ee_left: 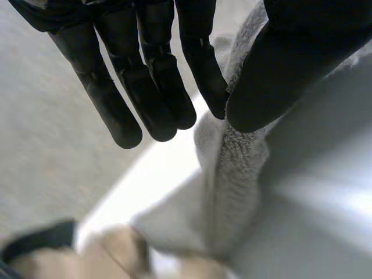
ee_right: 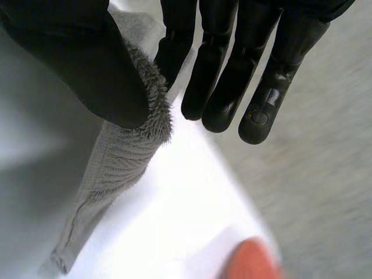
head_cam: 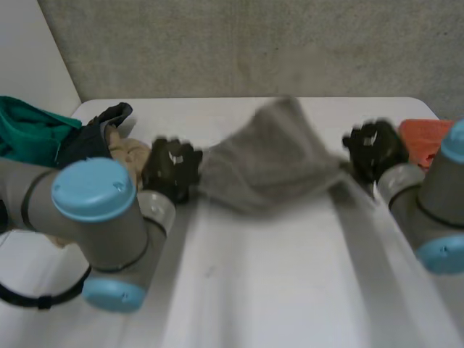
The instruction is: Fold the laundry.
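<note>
**A:** Where is the grey fuzzy terry towel (head_cam: 272, 163)?

**B:** It's lifted above the white table (head_cam: 290, 290) and stretched between the two hands. The left hand (head_cam: 170, 170) pinches one end between thumb and fingers, and the right hand (head_cam: 373, 148) grips the opposite end the same way.

**A:** Why hold it like that?

**B:** Probably to pull it flat before laying it down to fold. A heap of green, dark and beige garments (head_cam: 65, 138) lies beside the left arm, and an orange-red cloth (head_cam: 424, 134) lies by the right.
</note>
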### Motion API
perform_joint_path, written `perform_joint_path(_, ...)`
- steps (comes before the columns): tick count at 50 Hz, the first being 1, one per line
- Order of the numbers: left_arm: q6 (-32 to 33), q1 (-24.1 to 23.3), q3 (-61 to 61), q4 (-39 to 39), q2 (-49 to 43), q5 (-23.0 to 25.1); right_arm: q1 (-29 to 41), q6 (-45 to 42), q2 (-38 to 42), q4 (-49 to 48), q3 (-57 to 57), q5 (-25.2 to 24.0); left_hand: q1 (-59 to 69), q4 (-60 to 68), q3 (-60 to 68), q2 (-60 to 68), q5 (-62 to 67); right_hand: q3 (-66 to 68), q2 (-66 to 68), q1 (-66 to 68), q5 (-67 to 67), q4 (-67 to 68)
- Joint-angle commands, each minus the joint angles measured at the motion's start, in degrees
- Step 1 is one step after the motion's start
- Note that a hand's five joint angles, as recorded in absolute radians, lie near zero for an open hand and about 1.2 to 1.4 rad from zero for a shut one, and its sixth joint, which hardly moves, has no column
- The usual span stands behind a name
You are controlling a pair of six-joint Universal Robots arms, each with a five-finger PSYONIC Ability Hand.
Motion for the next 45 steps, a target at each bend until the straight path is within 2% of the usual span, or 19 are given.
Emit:
perform_joint_path(1, -0.38, -1.78, -2.05, -10.03, 2.53, -0.15, -0.33, -0.09, 0.92, 0.77, 5.88, -0.1, -13.77, -18.76, -18.37, -18.64, -16.04, 12.06, 13.16, 23.61, 13.58, 11.86)
perform_joint_path(6, 0.06, -0.99, -1.79, -11.53, 8.95, 0.55, -2.17, -0.09, 0.39, 0.94, 7.99, -0.71, -24.05, -29.04, -28.66, -28.92, -26.32, 12.06, 13.16, 23.61, 13.58, 11.86)
perform_joint_path(11, 0.58, 0.68, -0.03, -12.32, 10.45, 2.83, -3.84, 0.17, -1.71, 1.39, 9.66, -3.0, -33.82, -38.81, -38.42, -38.68, -36.09, 12.06, 13.16, 23.61, 13.58, 11.86)
perform_joint_path(15, 0.85, 3.23, 0.59, -13.81, 10.28, 10.29, -6.12, 0.18, -2.07, 1.39, 10.72, -4.23, -34.16, -39.15, -38.77, -39.03, -36.44, 12.06, 13.16, 23.61, 13.58, 11.86)
perform_joint_path(16, 1.54, 4.28, 0.67, -14.86, 10.02, 14.66, -6.74, 0.26, -2.16, 1.39, 10.8, -4.41, -34.16, -39.15, -38.77, -39.03, -36.44, 12.06, 13.16, 23.61, 13.58, 11.86)
perform_joint_path(17, 2.07, 4.81, 0.67, -15.31, 9.66, 16.88, -6.92, 0.26, -2.16, 1.39, 10.81, -4.49, -33.83, -38.82, -38.44, -38.7, -36.1, 12.06, 13.16, 23.61, 13.58, 11.86)
perform_joint_path(21, 7.51, 8.23, 1.29, -16.28, 4.93, 24.19, -7.18, 0.26, -2.07, 1.39, 10.81, -4.58, -34.16, -39.15, -38.77, -39.03, -36.44, 12.06, 13.16, 23.61, 13.58, 11.86)
perform_joint_path(23, 10.68, 9.73, 1.73, -16.36, 3.08, 24.9, -7.18, 0.26, -2.07, 1.39, 10.89, -4.5, -34.5, -39.49, -39.1, -39.37, -36.77, 12.06, 13.16, 23.61, 13.58, 11.86)
perform_joint_path(28, 23.23, 13.86, 2.17, -16.28, -1.58, 25.77, -7.01, 0.35, -2.07, 1.39, 10.89, -4.32, -38.54, -43.53, -43.14, -43.4, -40.81, 12.06, 13.16, 23.61, 13.58, 11.86)
perform_joint_path(31, 26.5, 14.83, 2.08, -15.67, -3.78, 26.13, -6.92, 0.35, -2.07, 1.47, 10.98, -4.23, -38.2, -43.19, -42.81, -43.07, -40.47, 12.06, 13.16, 23.61, 13.58, 11.86)
perform_joint_path(36, 26.87, 15.36, 3.66, -11.64, -8.17, 27.18, -7.01, 0.35, -2.07, 1.47, 11.07, -4.14, -34.84, -39.83, -39.45, -39.71, -37.12, 12.06, 13.16, 23.61, 13.58, 11.86)
perform_joint_path(45, 24.76, 14.66, 4.54, -7.4, -9.76, 27.27, -6.74, 0.35, -1.98, 1.47, 11.6, -4.32, -26.6, -31.59, -31.2, -31.46, -28.87, 12.06, 13.16, 23.61, 13.58, 11.86)
